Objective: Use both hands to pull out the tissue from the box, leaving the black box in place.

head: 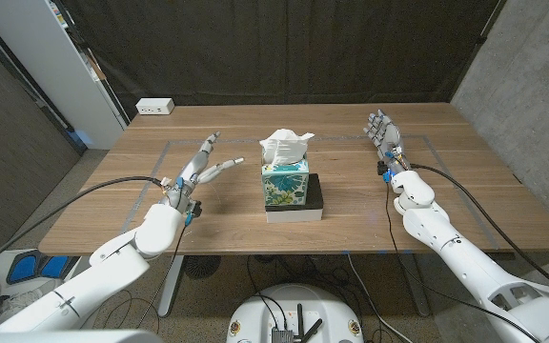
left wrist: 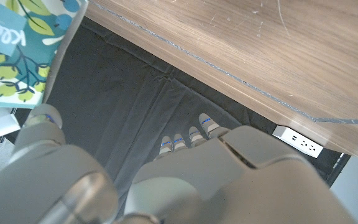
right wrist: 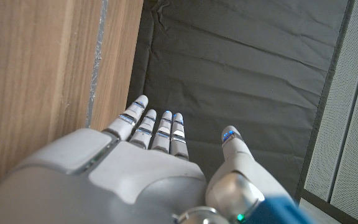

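At the middle of the wooden table, in the head view, a teal-and-white leaf-patterned tissue box stands upright on a flat black box, and a crumpled white tissue sticks up out of its top. The left hand is to the left of the tissue box, near it but apart from it, with its fingers stretched toward the far edge of the table and only the thumb pointing toward the box, holding nothing. The right hand is well off to the right near the far edge of the table, its fingers straight and apart, also holding nothing. A taped rectangular outline runs around the working area, a white power strip lies at the far left corner, and a dark curtain hangs behind the table; nothing stands between either hand and the tissue box. In the left wrist view, the left hand's back fills the lower part with its fingertips slightly parted, the patterned side of the tissue box just beside it, the table and the power strip beyond. In the right wrist view, the right hand's fingers reach out side by side with the thumb set apart, the table edge alongside and the curtain behind.
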`<state>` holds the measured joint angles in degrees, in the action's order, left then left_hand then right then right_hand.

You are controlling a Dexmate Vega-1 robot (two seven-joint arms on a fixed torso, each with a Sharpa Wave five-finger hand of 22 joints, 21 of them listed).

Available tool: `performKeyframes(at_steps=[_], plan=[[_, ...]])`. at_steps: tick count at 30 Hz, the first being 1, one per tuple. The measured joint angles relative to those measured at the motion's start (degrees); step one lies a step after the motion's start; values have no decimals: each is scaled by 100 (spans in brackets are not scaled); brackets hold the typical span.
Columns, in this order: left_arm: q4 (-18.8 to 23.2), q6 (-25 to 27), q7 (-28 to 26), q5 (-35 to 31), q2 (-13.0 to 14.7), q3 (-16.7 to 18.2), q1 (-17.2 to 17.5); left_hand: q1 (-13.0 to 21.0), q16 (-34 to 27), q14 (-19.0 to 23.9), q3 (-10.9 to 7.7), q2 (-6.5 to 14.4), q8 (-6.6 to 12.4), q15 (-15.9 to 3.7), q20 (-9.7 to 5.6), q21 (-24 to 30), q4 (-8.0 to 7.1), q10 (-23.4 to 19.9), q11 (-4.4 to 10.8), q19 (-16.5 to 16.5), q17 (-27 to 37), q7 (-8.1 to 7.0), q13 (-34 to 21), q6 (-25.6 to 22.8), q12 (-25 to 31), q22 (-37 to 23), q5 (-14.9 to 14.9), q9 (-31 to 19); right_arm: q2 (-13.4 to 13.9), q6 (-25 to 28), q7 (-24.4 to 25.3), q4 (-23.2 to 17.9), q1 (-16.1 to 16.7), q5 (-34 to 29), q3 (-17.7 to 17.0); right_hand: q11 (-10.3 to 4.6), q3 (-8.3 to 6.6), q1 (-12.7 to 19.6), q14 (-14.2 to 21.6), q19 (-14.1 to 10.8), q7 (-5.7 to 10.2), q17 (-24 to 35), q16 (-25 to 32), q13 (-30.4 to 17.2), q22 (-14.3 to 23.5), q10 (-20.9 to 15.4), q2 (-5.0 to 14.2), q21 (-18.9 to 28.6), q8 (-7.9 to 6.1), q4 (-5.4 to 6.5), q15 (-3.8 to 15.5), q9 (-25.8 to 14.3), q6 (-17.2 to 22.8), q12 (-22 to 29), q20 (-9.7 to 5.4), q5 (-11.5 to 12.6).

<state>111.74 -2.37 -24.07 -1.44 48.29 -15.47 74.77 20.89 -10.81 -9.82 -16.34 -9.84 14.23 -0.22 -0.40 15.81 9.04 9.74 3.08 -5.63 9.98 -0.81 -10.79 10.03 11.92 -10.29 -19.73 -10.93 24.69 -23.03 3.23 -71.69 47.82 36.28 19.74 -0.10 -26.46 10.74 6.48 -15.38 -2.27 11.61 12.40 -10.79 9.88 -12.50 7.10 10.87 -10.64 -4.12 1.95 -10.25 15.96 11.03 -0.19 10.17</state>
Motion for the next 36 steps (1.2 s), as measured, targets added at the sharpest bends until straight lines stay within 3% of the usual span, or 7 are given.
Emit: performKeyframes(at_steps=[36], plan=[[531,-290,124,-44,105,564,1078,46,0,-1,99,46,0,-62,18,-43,-41,0,0,43,0,0,0,0,-28,1,-44,-1,12,-62,281,-371,232,-107,-23,31,31,-54,41,0,-31,-1,0,0,0,-31,53,0,0,-31,-41,0,31,0,0,1]])
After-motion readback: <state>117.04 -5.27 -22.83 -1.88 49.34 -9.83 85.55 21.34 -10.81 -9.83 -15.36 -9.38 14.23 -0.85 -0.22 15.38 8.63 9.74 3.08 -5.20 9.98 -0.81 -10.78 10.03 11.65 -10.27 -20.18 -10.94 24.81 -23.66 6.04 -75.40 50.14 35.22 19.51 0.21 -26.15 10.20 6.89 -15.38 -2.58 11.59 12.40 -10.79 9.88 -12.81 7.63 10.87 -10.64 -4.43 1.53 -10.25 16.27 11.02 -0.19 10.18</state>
